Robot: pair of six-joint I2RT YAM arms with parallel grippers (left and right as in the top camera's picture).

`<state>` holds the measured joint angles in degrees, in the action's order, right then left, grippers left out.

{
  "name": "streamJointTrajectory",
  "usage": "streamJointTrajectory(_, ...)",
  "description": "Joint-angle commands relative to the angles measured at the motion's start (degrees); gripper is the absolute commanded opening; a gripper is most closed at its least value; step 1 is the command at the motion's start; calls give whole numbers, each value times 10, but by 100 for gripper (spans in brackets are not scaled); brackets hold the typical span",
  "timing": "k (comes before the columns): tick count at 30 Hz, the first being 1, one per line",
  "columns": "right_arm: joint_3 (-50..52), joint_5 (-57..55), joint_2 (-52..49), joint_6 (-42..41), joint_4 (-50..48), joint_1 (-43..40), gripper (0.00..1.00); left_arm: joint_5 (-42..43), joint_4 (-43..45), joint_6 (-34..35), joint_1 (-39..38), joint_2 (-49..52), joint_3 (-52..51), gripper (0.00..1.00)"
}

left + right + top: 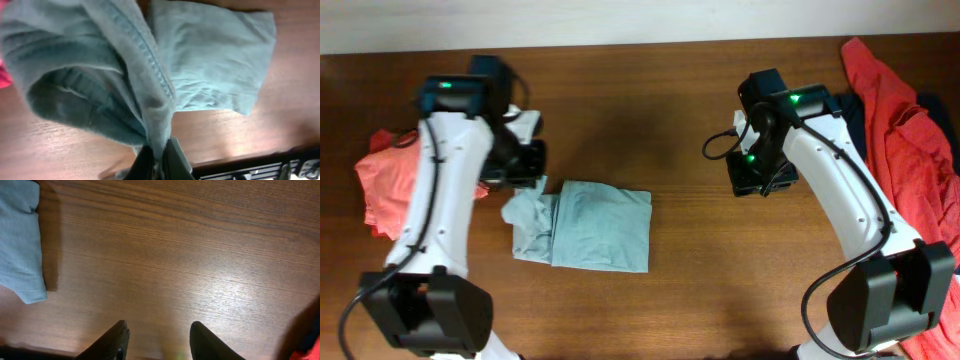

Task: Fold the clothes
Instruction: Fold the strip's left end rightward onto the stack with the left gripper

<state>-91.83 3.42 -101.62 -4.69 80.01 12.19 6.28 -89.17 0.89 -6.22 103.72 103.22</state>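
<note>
The pale grey-blue knit T-shirt (595,228) lies part-folded left of centre on the brown wooden desk (700,300). One bunched edge is lifted in the left pincer (159,155), which is clamped on it. The thin pinch may slip, or the pull may drag the lower layers askew, since the right pincer (157,340) hangs apart over bare wood. From overhead the left arm (440,220) hides the grip; sleeves and collar are indistinguishable.

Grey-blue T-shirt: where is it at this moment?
Overhead view: the grey-blue T-shirt lies partly folded left of centre on the table, its left edge pinched in the left pincer, with a coral-red garment farther left.
</note>
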Motion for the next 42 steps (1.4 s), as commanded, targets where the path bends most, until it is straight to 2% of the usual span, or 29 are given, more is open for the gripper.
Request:
streamJointTrajectory(1,-4,-12,1,0,5,-3,45,-23,0,26,-57,24,7,1)
streamJointTrajectory(10,-4,-12,1,15,19,-3,45,-27,1,43,-143,99,7,1)
streamJointTrajectory(21,-4,-11,1,15,19,-3,45,-27,6,56,-206,131,7,2)
streamJointTrajectory(22,-4,-11,1,15,19,-3,45,-27,7,62,-212,133,7,4)
streamJointTrajectory(23,-4,-11,1,15,19,-3,45,-26,8,62,-217,134,7,10)
streamJointTrajectory(24,-4,-11,1,15,19,-3,45,-26,10,62,-221,134,7,21)
streamJointTrajectory(26,-4,-11,1,15,19,-3,45,-14,16,62,-229,134,7,32)
streamJointTrajectory(29,-4,-11,1,15,19,-3,45,-13,18,59,-240,134,7,36)
streamJointTrajectory(34,-4,-11,1,15,19,-3,45,-67,8,59,-228,130,8,35)
streamJointTrajectory(42,-4,26,1,27,18,-2,46,-117,15,59,-139,115,8,35)
